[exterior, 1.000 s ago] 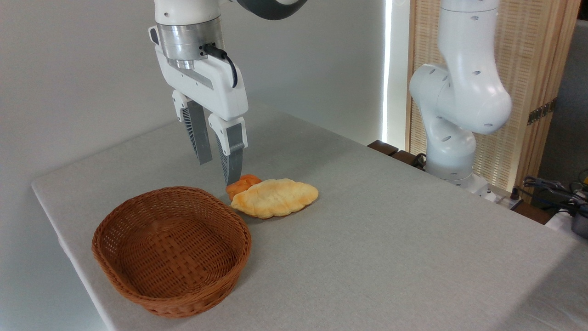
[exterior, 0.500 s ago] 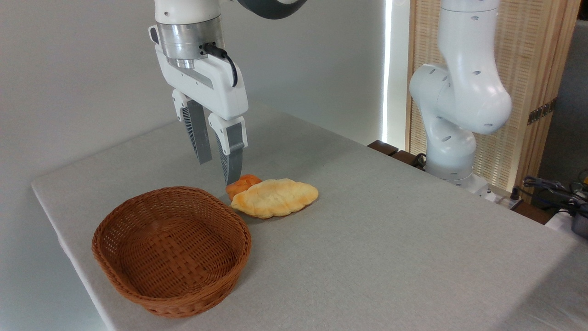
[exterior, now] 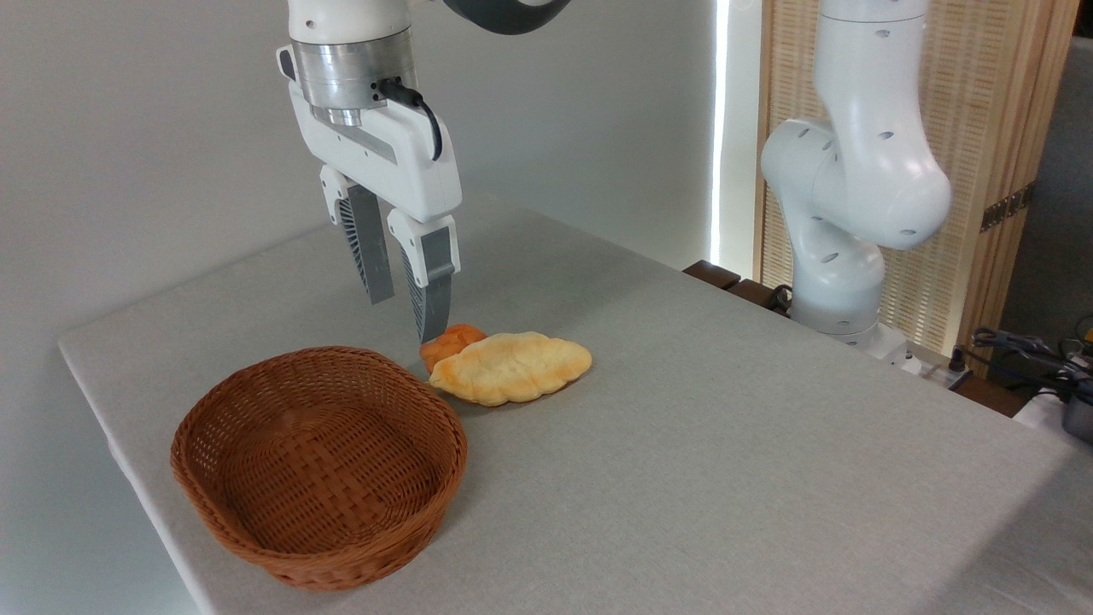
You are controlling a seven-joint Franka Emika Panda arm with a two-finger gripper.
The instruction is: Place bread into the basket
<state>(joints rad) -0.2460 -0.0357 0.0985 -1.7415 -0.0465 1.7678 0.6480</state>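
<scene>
I see the gripper [exterior: 408,318] hanging above the desk [exterior: 683,444], jaws parted, gripping nothing. Braided loaf [exterior: 511,367] lies pale side up on the desk, just right of the wicker basket [exterior: 318,465], outside it. Small orange bun [exterior: 450,342] sits against the loaf's far-left end. The nearer finger's tip looks close to the bun in the picture; contact is hard to judge.
</scene>
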